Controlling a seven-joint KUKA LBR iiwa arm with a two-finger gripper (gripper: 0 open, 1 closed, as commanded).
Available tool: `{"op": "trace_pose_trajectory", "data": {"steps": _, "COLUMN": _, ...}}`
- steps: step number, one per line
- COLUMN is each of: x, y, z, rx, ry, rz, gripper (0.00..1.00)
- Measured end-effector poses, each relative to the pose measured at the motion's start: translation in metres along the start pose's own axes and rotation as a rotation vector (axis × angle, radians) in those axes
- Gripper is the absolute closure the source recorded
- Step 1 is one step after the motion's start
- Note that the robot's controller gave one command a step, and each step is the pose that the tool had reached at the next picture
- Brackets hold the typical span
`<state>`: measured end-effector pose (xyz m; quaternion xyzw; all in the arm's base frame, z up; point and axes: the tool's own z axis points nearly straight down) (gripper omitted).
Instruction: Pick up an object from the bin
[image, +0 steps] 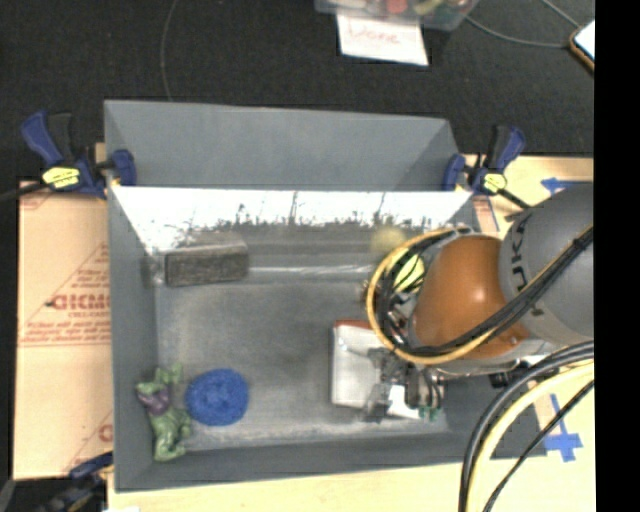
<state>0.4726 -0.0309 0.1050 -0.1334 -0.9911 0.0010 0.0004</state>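
My gripper (384, 388) hangs low at the right side of the bin, below the arm's orange cover. It is right over a flat white packet (350, 372) with a thin red edge, which lies on the bin floor at the lower right. Its tip is at the packet's right part, and the arm hides that side of the packet. I cannot see anything lifted off the floor.
A grey rectangular block (206, 266) lies at the back left. In the front left corner a blue round pad (217, 396) sits beside a green toy figure (165, 410). A pale yellowish ball (386, 240) rests by the back wall near the arm.
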Motion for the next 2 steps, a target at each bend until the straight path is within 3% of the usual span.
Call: {"op": "trace_pose_trajectory", "data": {"steps": 2, "x": -0.002, "y": 0.000, "z": -0.054, "rx": -0.001, "ry": -0.005, "rz": -0.006, "gripper": 1.00}}
